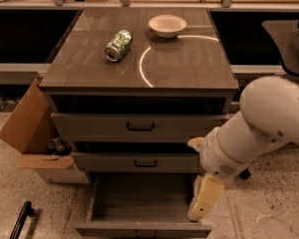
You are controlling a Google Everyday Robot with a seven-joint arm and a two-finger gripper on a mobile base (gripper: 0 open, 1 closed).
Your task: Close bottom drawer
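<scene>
The bottom drawer of the grey-brown cabinet is pulled far out and looks empty inside. Its slim front panel runs along the lower edge of the view, and its handle does not show. My gripper hangs from the white arm and points down. It sits at the drawer's right side, near the front right corner and just above the rim. It holds nothing that I can see.
The top drawer and middle drawer stand slightly out. A crushed green can and a white bowl sit on the cabinet top. An open cardboard box leans at the left. A black bar lies on the floor.
</scene>
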